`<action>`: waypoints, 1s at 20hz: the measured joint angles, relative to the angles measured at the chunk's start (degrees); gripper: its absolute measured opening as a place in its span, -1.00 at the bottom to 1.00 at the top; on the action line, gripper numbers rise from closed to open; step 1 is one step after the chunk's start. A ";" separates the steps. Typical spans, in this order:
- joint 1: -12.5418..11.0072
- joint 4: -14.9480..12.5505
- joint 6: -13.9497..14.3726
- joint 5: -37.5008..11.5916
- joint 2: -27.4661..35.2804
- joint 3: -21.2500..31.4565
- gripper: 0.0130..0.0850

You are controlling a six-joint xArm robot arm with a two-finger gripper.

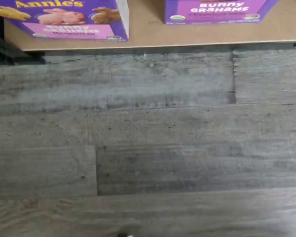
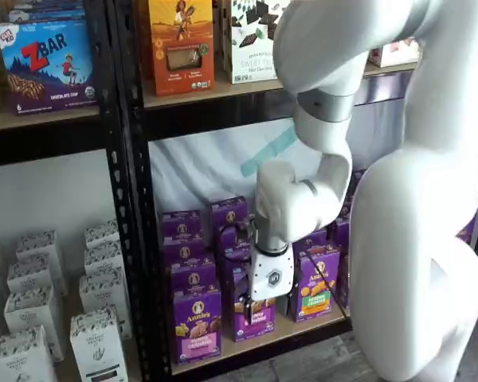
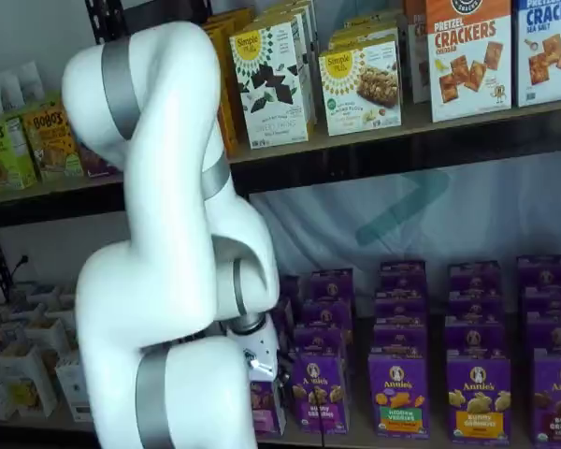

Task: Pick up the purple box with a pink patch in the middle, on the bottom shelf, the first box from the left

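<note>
Purple box [image 1: 71, 19] with pink patch; grey plank floor [image 1: 148, 148]

Showing as a glossy white, rounded multi-joint arm [image 2: 398, 239] with grey bands ringing the joints; carrying a white gripper body [image 2: 269, 278] with a small round dark emblem and black fittings beneath; black fingers barely showing.

I work in what looks like a shop mock-up: black metal shelving [image 2: 127, 199] carries rows of boxed groceries, with cracker boxes [image 3: 467, 56] at 1 o'clock and ranks of purple Annie's boxes [image 3: 397, 393] below. Grey wood-look flooring [image 1: 148, 148] lies under the shelf board [image 1: 153, 29].
</note>
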 joint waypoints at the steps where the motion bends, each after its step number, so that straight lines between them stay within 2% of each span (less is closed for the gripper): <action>1: 0.54 0.88 -0.39 -0.93 1.00 -0.36 1.00; 2: 1.30 2.66 -1.44 -1.82 2.22 -0.89 1.00; 4: 2.84 8.20 -5.36 -2.75 4.43 -2.26 1.00; 7: 4.01 11.27 -7.24 -3.75 7.67 -4.63 1.00; 8: 4.03 10.47 -6.41 -3.50 8.73 -5.62 1.00; 9: 3.63 7.42 -3.74 -3.15 9.60 -6.46 1.00; 10: 3.39 5.47 -2.01 -2.92 10.63 -7.42 1.00; 13: 3.30 3.16 0.17 -2.77 13.75 -10.35 1.00; 20: 1.93 -7.91 9.77 -0.86 18.88 -17.30 1.00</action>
